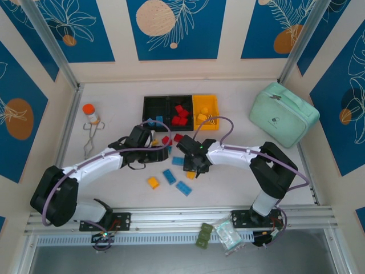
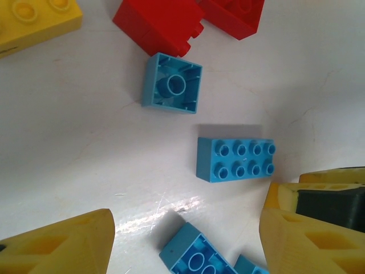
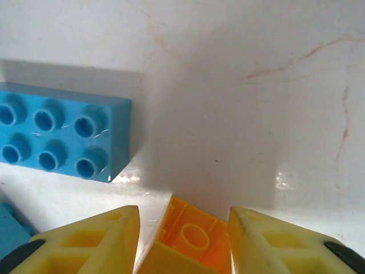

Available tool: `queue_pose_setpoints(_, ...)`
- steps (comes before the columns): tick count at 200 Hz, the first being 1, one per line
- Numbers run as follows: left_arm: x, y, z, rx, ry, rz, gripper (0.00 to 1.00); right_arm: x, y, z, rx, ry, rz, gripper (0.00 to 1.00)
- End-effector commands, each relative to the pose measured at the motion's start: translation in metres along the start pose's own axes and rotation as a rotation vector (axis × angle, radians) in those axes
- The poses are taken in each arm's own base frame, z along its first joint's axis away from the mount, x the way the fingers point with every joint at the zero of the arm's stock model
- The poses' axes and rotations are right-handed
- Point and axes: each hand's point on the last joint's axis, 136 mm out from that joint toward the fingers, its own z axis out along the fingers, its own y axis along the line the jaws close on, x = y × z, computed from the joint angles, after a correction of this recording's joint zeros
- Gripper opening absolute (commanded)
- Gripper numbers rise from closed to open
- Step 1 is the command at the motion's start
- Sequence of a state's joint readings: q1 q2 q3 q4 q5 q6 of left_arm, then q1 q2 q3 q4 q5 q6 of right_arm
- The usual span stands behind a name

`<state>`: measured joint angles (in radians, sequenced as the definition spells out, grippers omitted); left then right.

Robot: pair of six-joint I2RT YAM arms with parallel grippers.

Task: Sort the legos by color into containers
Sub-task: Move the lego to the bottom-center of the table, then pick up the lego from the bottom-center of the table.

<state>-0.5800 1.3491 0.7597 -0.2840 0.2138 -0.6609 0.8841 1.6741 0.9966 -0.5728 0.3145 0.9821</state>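
Note:
My right gripper [image 3: 183, 240] [image 1: 193, 167] is low over the table, part open around a yellow-orange lego [image 3: 191, 245] that lies hollow side up and tilted between its fingers. A blue oblong lego [image 3: 60, 134] lies just to the left of it. My left gripper [image 2: 185, 240] [image 1: 150, 149] hangs open over loose legos, with a blue lego [image 2: 194, 257] lying hollow side up between its fingers, untouched. Beyond it lie a blue oblong lego [image 2: 235, 158], a blue square lego [image 2: 172, 84], red legos [image 2: 162, 25] and a yellow lego [image 2: 37, 20]. The containers [image 1: 154, 98] stand at the back, two black and one yellow.
Red legos [image 1: 180, 114] lie in the middle black container and yellow ones in the yellow container [image 1: 214, 105]. More legos [image 1: 169, 176] lie scattered near the front. An orange-capped bottle [image 1: 90, 113] and metal tongs [image 1: 91, 140] are at the left, a mint-green case [image 1: 283, 113] at the right.

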Motion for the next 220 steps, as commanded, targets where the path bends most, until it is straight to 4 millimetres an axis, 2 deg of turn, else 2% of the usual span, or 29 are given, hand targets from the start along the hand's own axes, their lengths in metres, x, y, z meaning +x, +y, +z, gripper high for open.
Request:
queue_pose_setpoints(1,0.001,-0.003,0.004,0.032,0.01,-0.02,0.67,0.008,-0.007,-0.001,0.022,0.025,0.003,0.48)
queue_pose_setpoints(28,0.003,-0.001,0.005,0.034,0.01,-0.028,0.67,0.012,-0.007,0.001,0.025,0.028,0.005,0.38)
queue_pose_setpoints(39,0.004,-0.001,0.006,0.035,0.011,-0.028,0.67,0.011,-0.006,0.0,0.02,0.026,0.005,0.37)
queue_pose_setpoints(63,0.006,0.0,0.006,0.031,0.017,-0.031,0.67,0.012,-0.007,-0.001,0.043,0.04,0.002,0.55)
queue_pose_setpoints(107,0.008,0.002,0.009,0.033,0.019,-0.037,0.67,0.022,-0.009,0.002,0.061,0.056,0.009,0.57)
queue_pose_setpoints(115,0.009,0.003,0.01,0.032,0.022,-0.039,0.67,0.023,-0.008,0.003,0.054,0.057,0.011,0.55)
queue_pose_setpoints(149,0.009,0.002,0.01,0.037,0.023,-0.036,0.67,0.022,-0.003,0.0,0.04,0.04,-0.001,0.28)
queue_pose_setpoints(184,0.008,-0.007,0.009,0.081,0.024,-0.029,0.67,0.007,0.001,-0.018,0.023,-0.015,-0.029,0.23)
queue_pose_setpoints(220,0.001,-0.025,0.007,0.162,0.01,-0.02,0.67,-0.03,0.001,-0.05,-0.01,-0.111,-0.05,0.23)
